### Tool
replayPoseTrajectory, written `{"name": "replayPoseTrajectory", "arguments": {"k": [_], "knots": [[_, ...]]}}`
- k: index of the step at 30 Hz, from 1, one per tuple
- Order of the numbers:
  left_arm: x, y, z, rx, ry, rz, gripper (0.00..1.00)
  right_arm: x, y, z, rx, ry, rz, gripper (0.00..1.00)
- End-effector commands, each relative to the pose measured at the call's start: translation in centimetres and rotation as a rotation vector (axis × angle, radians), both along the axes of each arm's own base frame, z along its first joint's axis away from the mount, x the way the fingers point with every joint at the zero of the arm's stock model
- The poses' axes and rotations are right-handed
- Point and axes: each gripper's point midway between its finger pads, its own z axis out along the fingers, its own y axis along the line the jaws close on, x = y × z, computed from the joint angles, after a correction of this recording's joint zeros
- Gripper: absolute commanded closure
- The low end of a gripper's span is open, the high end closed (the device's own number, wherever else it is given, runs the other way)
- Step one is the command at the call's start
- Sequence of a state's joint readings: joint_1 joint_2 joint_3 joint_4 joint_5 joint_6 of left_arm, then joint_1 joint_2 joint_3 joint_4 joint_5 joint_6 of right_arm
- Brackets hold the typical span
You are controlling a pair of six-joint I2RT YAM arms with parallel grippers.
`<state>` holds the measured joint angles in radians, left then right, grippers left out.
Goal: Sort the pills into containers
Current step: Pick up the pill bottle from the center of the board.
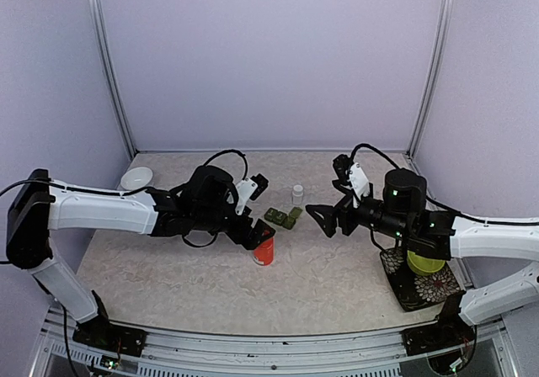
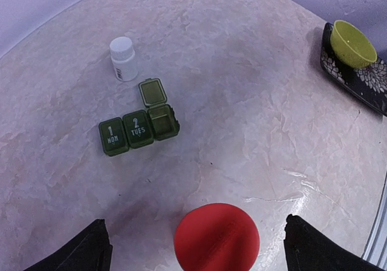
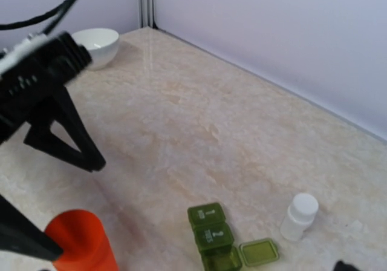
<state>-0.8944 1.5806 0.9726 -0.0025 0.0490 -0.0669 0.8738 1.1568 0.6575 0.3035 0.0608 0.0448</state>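
Note:
The containers are a dark green pill box point(image 1: 283, 217) point(image 2: 139, 129) point(image 3: 214, 238) mid-table. Its two numbered lids are shut and the third lid is flipped open. No pills show in any view. A red-orange bottle point(image 1: 264, 251) point(image 2: 216, 238) point(image 3: 81, 241) stands upright in front of the box. My left gripper point(image 1: 258, 236) point(image 2: 196, 244) hangs open just above the bottle's cap, one finger point(image 2: 84, 250) on each side and well clear of it. My right gripper point(image 1: 318, 218) is open in the air to the right of the box, holding nothing.
A small white bottle point(image 1: 297, 194) point(image 2: 123, 58) point(image 3: 299, 216) stands just behind the pill box. A white bowl point(image 1: 136, 177) point(image 3: 97, 44) sits at the back left. A lime-green bowl point(image 1: 424, 263) point(image 2: 352, 43) rests on a dark patterned tray point(image 1: 417, 286) point(image 2: 363, 80) under the right arm.

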Motion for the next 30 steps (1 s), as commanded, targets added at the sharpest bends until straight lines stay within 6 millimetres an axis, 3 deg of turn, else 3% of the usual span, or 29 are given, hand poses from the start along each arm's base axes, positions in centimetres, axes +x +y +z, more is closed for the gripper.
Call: {"name": "replayPoseTrajectory", "arguments": {"k": [1, 9, 26, 30], "knots": [[0.2, -1.2, -0.8, 0.054, 0.004, -0.035, 0.04, -0.1, -0.6, -1.3, -0.022, 0.028, -0.010, 0.00], [0.6, -1.6, -1.7, 0.071, 0.031, -0.022, 0.13, 0.4, -0.8, -1.9, -0.042, 0.031, -0.034, 0.00], [-0.1, -1.0, -3.3, 0.090, 0.080, -0.009, 0.20, 0.5, -0.5, -3.1, -0.049, 0.057, -0.035, 0.00], [-0.4, -1.0, -3.1, 0.089, 0.076, -0.011, 0.16, 0.6, -0.5, -3.3, -0.053, 0.061, -0.038, 0.00]]}}
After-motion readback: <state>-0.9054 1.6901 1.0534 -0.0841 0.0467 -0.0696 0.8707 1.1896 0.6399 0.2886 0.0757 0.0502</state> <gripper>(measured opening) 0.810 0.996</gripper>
